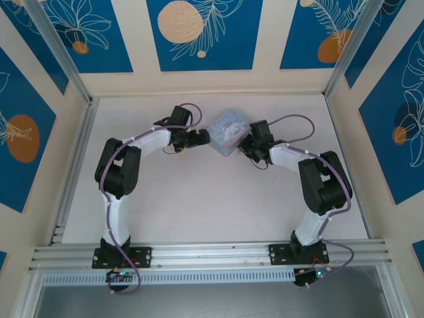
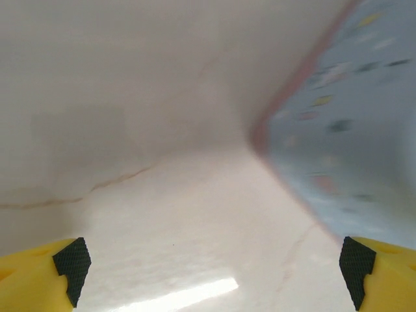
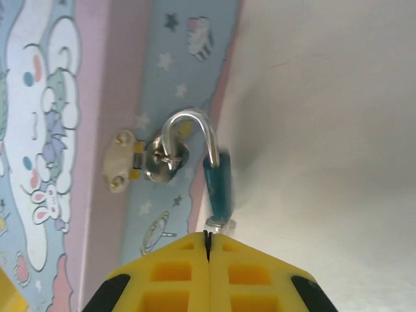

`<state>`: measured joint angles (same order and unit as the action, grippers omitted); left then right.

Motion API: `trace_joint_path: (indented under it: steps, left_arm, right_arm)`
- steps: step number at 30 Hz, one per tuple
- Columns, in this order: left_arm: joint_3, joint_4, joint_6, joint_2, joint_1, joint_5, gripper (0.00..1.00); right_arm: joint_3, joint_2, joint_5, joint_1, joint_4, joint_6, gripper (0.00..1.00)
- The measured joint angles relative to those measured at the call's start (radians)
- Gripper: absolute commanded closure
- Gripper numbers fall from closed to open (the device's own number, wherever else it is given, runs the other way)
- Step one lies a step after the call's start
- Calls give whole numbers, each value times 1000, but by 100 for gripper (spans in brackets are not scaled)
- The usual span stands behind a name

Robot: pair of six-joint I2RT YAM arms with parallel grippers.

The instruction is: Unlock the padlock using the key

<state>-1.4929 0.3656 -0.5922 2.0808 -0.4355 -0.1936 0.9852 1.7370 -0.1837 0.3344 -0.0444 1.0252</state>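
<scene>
Padlock [image 3: 218, 188]: slim dark teal body with a bright silver shackle [image 3: 210, 142]. It hangs on the side of the cartoon-print tin [image 3: 104, 97]. The shackle arches at 12 o'clock from the body and hooks through the metal eyelet [image 3: 159, 161] beside a cream latch plate [image 3: 120, 161].

Key [image 3: 219, 225]: only a short silvery stub shows, at 6 o'clock of the padlock body and touching its lower end. The rest is buried between the yellow fingertips. Can't tell whether it sits in the keyway or how deep.

Right hand [image 3: 208, 250]: clenched on the key, fingers pressed together with just a hairline seam.

Left hand [image 2: 214, 266]: released, black pads [image 2: 73, 263] spread to the frame's bottom corners, nothing between them. The tin wall at its 2 o'clock is a blue blur, print unreadable.

From overhead, the tin sits at 12 o'clock of the bench [image 3: 325, 130] centre, left hand at its 9, right hand at its 4. Padlock and key are too small to make out there.
</scene>
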Motion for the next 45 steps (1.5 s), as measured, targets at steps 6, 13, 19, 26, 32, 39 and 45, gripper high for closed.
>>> trace_joint_path:
  steps: [6,13,19,26,32,39,45]
  left_arm:
    - [22,0,4,0,-1,15,1]
    - [60,20,-1,-53,-5,15,1]
    - [57,27,-1,-118,-21,14,1]
    - [-61,85,0,-119,-67,15,1]
    - [-184,116,1,-53,-105,16,1]
    - [-237,167,9,28,-126,31,1]
    - [-241,190,16,55,-127,42,1]
  right_arm:
    - [-64,-2,0,-6,38,23,100]
    - [-154,-39,-4,3,83,45,94]
    - [-191,-98,6,-55,125,13,59]
    - [-174,-97,89,-139,155,-66,54]
    - [-100,-40,182,-167,180,-124,53]
    - [-56,51,256,-171,195,-148,54]
    - [-56,70,295,-169,206,-154,46]
